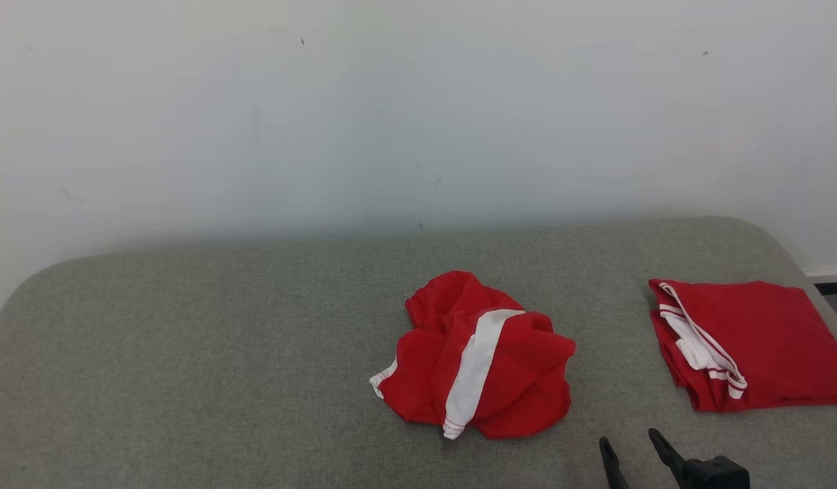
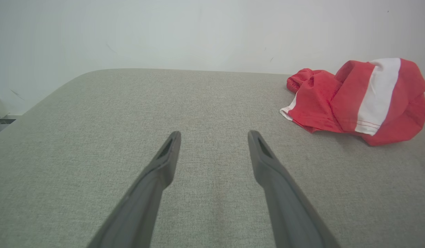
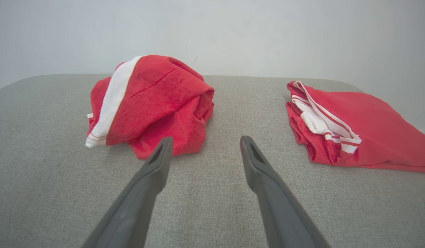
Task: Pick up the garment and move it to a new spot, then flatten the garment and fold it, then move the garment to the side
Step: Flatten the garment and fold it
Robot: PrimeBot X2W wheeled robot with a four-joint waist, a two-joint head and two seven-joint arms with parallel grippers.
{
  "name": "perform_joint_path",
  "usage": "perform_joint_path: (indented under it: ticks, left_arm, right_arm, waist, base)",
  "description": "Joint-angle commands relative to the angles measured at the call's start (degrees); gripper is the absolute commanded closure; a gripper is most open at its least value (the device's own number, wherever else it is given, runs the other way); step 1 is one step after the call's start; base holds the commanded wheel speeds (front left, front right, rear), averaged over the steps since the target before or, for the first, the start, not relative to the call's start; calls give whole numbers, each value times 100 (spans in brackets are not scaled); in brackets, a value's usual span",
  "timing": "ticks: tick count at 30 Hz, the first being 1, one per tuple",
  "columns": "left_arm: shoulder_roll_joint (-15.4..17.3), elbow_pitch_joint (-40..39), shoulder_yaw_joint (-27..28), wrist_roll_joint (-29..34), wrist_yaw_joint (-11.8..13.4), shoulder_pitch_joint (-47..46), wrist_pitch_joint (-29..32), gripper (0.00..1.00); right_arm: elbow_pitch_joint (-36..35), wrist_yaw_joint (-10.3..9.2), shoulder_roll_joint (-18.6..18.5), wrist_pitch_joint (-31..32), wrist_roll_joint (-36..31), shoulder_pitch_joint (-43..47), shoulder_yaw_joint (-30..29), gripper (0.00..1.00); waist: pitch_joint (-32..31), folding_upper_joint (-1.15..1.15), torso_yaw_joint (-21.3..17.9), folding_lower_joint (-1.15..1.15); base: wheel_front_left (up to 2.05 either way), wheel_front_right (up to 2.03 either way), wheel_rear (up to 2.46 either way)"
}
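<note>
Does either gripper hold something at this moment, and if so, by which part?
Nothing is held. The left gripper and the right gripper both stand open over the grey cushion, apart from the crumpled garment.

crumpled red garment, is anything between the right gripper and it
Nothing visible does. In the right wrist view the open right gripper hovers over bare grey cushion, with the crumpled red garment just ahead, left in that view. The folded red garment lies apart on the other side, off the path.
</note>
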Motion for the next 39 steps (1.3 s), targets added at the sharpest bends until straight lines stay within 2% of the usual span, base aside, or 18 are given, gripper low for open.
perform_joint_path:
  ticks: [1,6,11,17,23,30,35,38,39]
  left_arm:
    - [-9,-35,-28,-22,12,-26,35,0]
    - [-39,-100,-151,-62,-75,-219,135,0]
    - [10,123,-455,-54,-322,-976,573,0]
    - [-20,1196,-599,-329,-511,-2205,1132,0]
    - [30,2245,-822,-528,-622,-3009,1353,0]
    - [42,3110,-883,-575,-586,-3528,1188,0]
    - [-3,3576,-857,-619,-538,-3817,1147,0]
    - [-24,3827,-798,-629,-398,-4028,1075,0]
    - [-55,3874,-776,-631,-337,-4121,982,50]
  right_arm:
    - [-14,-15,14,7,20,-31,2,0]
    - [-22,-15,15,18,28,-61,2,0]
    - [-46,-15,20,33,6,-157,96,0]
    - [-84,-15,14,71,4,-250,192,0]
    - [-179,-15,-40,97,-37,-364,201,0]
    - [-217,-15,-44,71,-6,-439,178,0]
    - [-203,-15,-18,39,-3,-478,202,0]
    - [-170,-15,-3,39,10,-497,298,0]
    - [-162,-15,-5,43,10,-508,305,0]
  waist:
    - [15,0,-23,0]
    - [55,0,-61,0]
    - [156,0,-261,0]
    - [408,0,-775,0]
    - [722,0,-1416,0]
    - [961,0,-1878,0]
    - [1032,0,-1969,0]
    - [1046,0,-1965,0]
    - [1048,0,-1952,0]
  base:
    - [0,0,0]
    - [0,0,0]
    - [0,0,0]
    - [0,0,0]
    - [0,0,0]
    - [0,0,0]
    - [0,0,0]
    - [0,0,0]
    - [0,0,0]
